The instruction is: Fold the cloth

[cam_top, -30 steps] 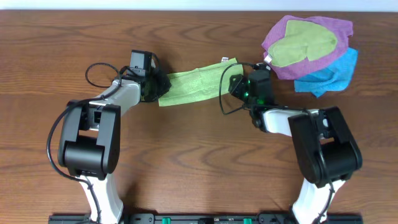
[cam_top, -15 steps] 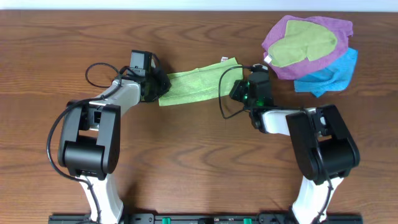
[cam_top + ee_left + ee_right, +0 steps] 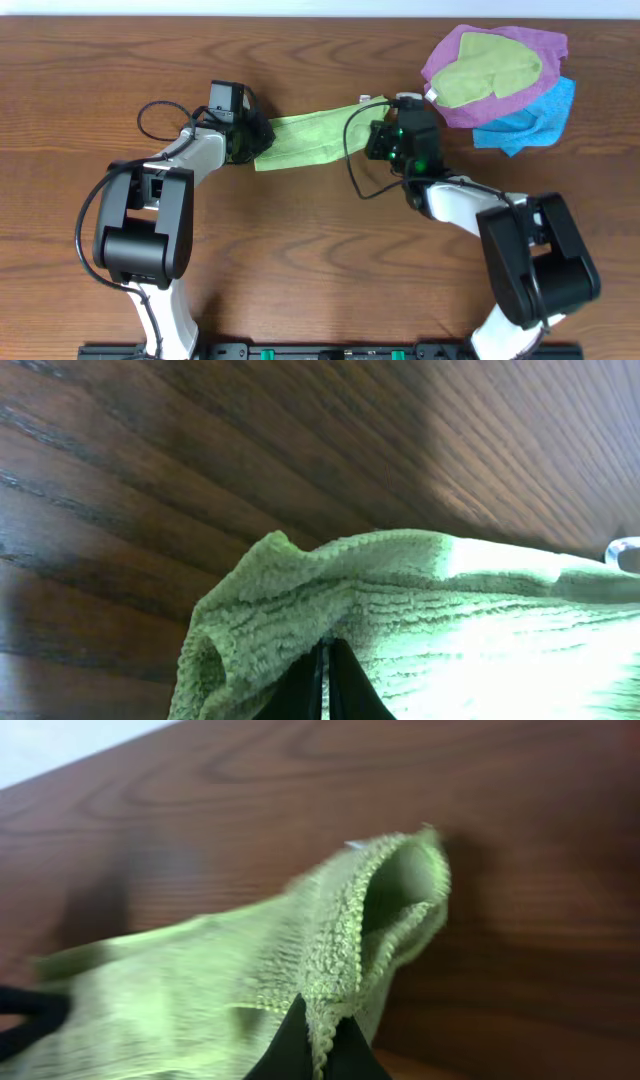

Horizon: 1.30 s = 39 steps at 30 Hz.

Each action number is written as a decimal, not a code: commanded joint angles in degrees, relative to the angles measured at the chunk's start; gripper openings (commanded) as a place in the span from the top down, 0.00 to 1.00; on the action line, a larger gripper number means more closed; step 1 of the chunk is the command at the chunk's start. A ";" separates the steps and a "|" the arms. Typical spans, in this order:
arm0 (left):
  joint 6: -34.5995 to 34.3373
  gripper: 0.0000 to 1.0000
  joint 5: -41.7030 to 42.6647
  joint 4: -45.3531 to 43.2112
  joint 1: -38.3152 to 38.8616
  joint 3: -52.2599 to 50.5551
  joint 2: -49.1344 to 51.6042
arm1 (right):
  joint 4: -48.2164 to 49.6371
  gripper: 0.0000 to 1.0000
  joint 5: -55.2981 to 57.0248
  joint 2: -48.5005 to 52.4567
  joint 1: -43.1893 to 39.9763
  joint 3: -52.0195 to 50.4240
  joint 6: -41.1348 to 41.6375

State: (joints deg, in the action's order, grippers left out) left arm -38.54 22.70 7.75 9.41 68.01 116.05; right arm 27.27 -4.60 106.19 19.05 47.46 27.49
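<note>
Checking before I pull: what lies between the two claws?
Only the lime-green cloth, pinched at either end by left claw and right claw; overhead view shows it.

I see the cloth (image 3: 305,140) in bright lime green, its terry ribbed in fine rows, with a white tag (image 3: 366,99). The table (image 3: 320,270) is dark brown with streaky woodgrain. At the far right I see an olive-green cloth (image 3: 490,68), a purple cloth (image 3: 545,45) and a bright blue cloth (image 3: 545,120).

Four cloths (image 3: 305,142) (image 3: 490,70) (image 3: 555,45) (image 3: 540,122); two arms (image 3: 150,220) (image 3: 525,245); one table (image 3: 320,290)
</note>
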 commanded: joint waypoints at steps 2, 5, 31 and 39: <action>0.83 0.94 0.28 1.01 -0.02 0.09 0.96 | -0.04 0.99 -1.49 -2.32 1.57 -0.31 -1.88; 0.83 0.94 0.74 0.98 -0.02 0.11 0.96 | -0.02 0.99 -1.66 -3.23 2.67 -0.31 -1.88; 1.16 0.94 3.67 0.98 -0.96 0.13 0.94 | -3.93 0.99 -2.27 -4.44 12.02 7.30 -5.33; 2.71 0.94 4.76 1.07 -1.81 0.52 -0.52 | -4.11 0.99 -2.38 -4.28 13.33 7.32 -5.40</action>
State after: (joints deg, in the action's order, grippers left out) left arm -38.13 26.81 8.56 8.23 68.01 116.05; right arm 23.38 -6.66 103.02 31.51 53.69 23.18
